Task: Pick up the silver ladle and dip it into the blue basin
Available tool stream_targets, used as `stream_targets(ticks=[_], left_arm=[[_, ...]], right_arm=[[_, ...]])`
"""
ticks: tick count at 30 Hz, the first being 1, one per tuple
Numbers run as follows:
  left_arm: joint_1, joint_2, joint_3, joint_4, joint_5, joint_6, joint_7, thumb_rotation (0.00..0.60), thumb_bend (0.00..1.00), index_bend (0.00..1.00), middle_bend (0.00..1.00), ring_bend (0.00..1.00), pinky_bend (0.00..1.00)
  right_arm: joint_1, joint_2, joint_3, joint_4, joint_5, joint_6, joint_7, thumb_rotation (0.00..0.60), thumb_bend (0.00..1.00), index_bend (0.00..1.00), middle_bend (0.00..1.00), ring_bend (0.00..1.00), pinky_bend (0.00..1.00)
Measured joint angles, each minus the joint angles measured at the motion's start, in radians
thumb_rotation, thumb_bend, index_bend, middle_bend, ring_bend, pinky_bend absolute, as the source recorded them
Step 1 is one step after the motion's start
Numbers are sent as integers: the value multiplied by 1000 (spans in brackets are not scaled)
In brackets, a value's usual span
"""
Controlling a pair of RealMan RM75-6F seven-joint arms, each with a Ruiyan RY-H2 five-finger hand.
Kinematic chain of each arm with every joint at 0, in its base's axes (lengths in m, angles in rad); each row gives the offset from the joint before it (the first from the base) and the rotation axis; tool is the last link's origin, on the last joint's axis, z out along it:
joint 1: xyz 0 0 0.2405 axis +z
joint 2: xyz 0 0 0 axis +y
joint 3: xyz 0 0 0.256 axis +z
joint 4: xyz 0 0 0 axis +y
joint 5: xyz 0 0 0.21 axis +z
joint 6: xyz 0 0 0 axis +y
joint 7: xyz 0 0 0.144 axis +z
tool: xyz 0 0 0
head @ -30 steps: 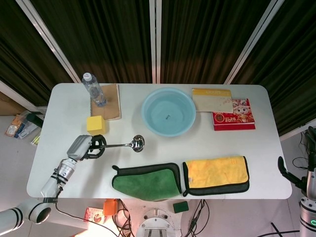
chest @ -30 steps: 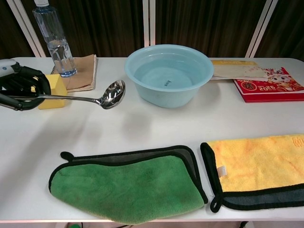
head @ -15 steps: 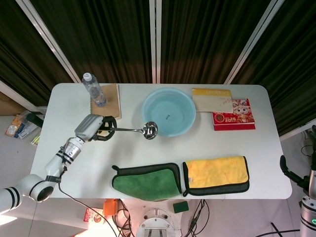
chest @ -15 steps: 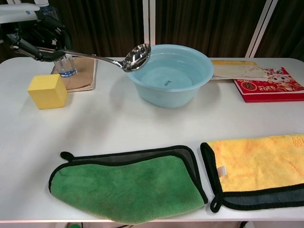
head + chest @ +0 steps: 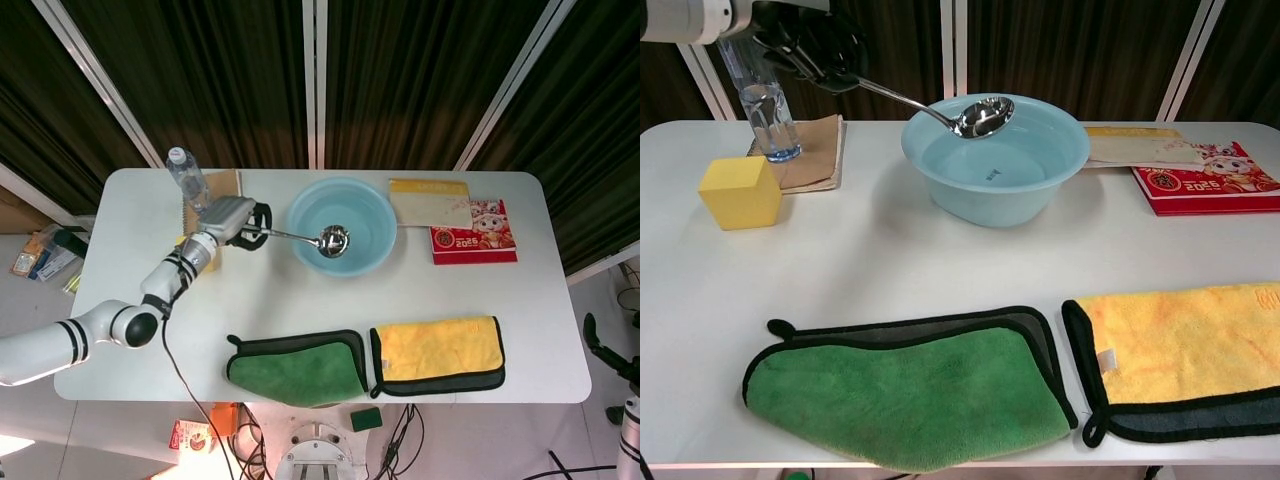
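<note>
Silver ladle (image 5: 940,108) is hanging in the air, its bowl sitting above the open mouth of the blue basin (image 5: 306,245), not yet lowered to the bottom as far as the chest view is showing. The left hand (image 5: 240,220) is grasping the far end of the handle, fingers wrapped round it, holding it out nearly level with the bowl end tipping slightly down. The right hand (image 5: 598,340) is only peeking in at the lower right edge of the head view, well away from the work; whether it is clenched or released, I cannot tell.

Risks, as I am judging them:
- The handle is crossing over the basin's near-left rim. If the hand is dropping straight down, the shaft could be catching that rim and levering the light basin, tipping or sliding it.
- The grip is far out on a long handle, so the bowl may be twisting or sagging in the fingers on contact.
- The water bottle (image 5: 758,85) is standing just beside the hand, on the brown notebook (image 5: 815,152); a swing of the wrist could be knocking it over.
- The yellow block (image 5: 738,192) is sitting under the forearm's path.
</note>
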Motion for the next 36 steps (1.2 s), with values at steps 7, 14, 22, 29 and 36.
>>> stream_targets(ticks=[7, 14, 22, 29, 36], left_arm=[[-173, -64, 79, 87, -319, 8, 206, 600, 506, 874, 914, 889, 940], [-299, -127, 143, 152, -565, 66, 374, 600, 510, 874, 913, 888, 941], [-410, -197, 189, 197, -736, 155, 591, 600, 515, 874, 914, 889, 943], [-445, -258, 201, 238, -842, 177, 710, 600, 517, 874, 914, 889, 943], [-455, -292, 188, 273, -887, 186, 784, 600, 517, 875, 917, 891, 944]], right_arm=[[-4, -15, -1, 38, 16, -7, 45, 600, 380, 0, 0, 0, 0], [-2, -22, 9, 60, 28, -10, 74, 600, 381, 0, 0, 0, 0], [-3, -25, 19, 80, 46, -15, 108, 600, 381, 0, 0, 0, 0], [-8, -27, 23, 91, 47, -4, 128, 600, 382, 0, 0, 0, 0], [-8, -33, 26, 106, 55, -10, 145, 600, 383, 0, 0, 0, 0]])
